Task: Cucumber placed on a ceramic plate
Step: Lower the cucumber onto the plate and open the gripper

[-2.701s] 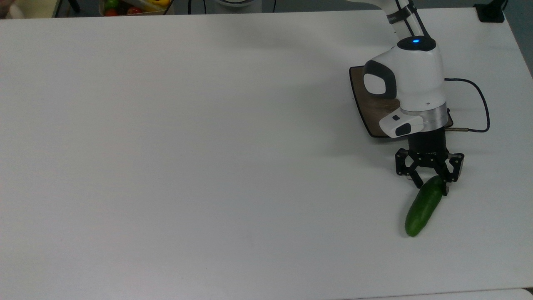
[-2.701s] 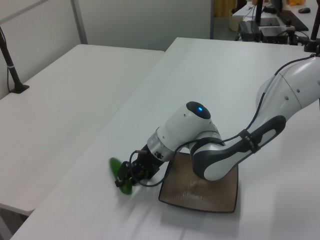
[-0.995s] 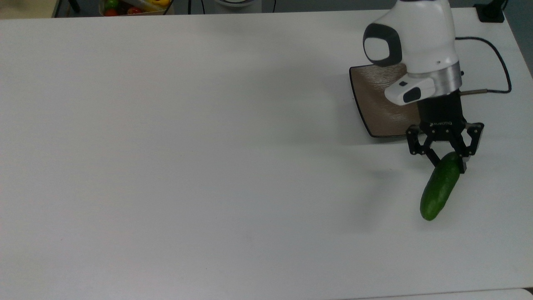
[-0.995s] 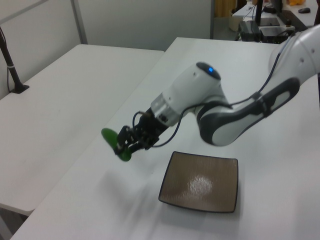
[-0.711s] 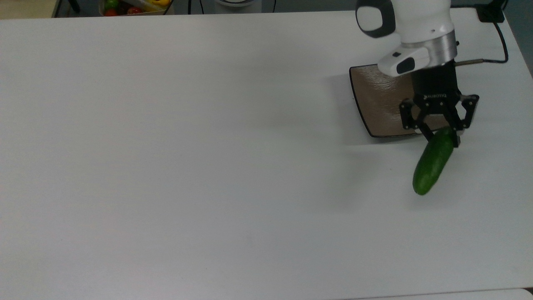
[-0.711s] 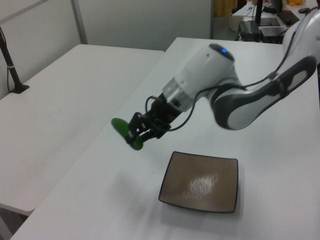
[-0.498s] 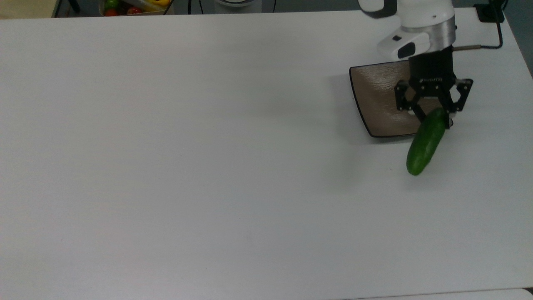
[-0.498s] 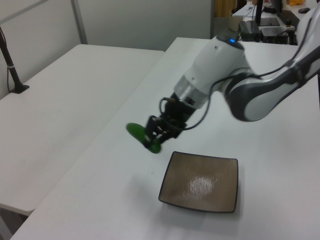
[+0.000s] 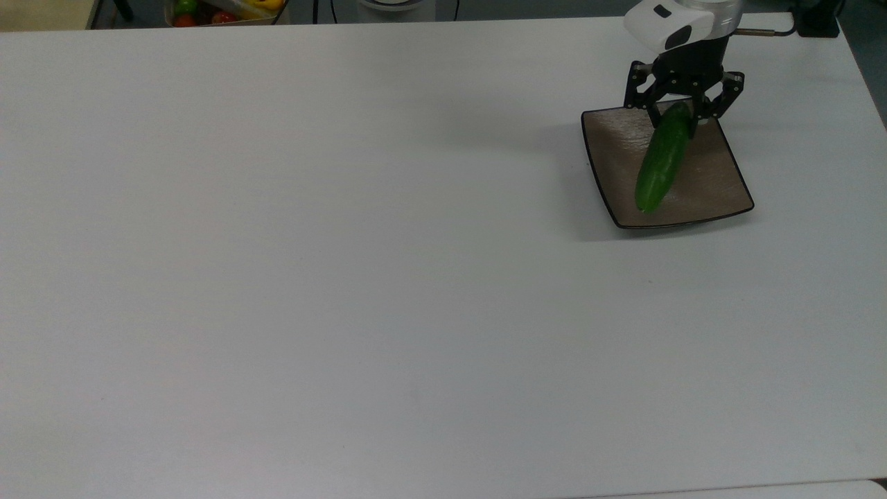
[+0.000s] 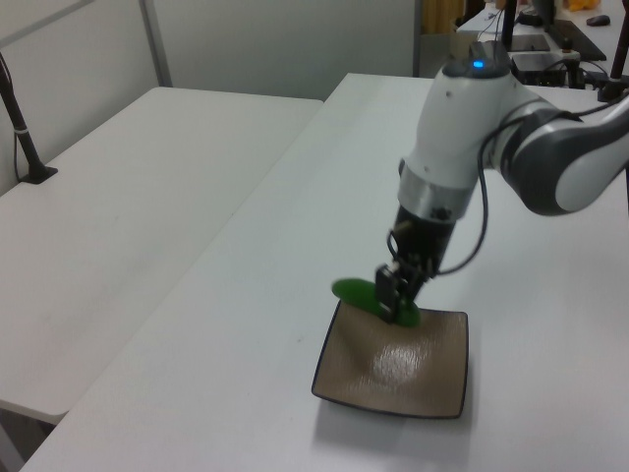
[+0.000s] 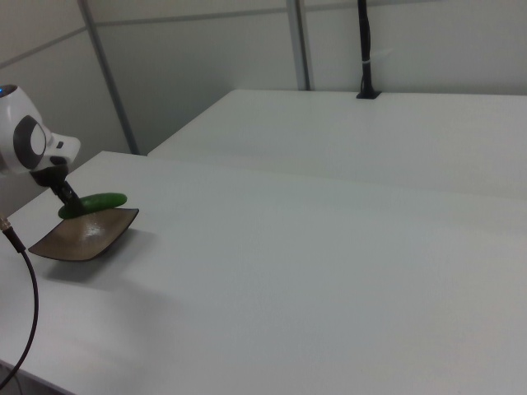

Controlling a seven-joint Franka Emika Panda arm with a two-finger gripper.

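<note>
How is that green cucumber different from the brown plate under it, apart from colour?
The cucumber is long and rounded; the ceramic plate is square and shallowly dished. The cucumber hangs in the air, gripped at one end by the gripper, while the plate rests on the table. The cucumber is shorter than the plate's side. The cucumber has a smooth surface, the plate a finely ribbed one.

It looked like a lab or office workroom: long plain white tables stood side by side, with pale partition walls on metal frames behind them and black poles clamped at the table edges. In the left view, desks at the far end carried dark equipment and cables, and a black cable trailed over the table edge in the right view. A bin of coloured toy fruit and vegetables sat beyond the table at the upper edge of the top view.
</note>
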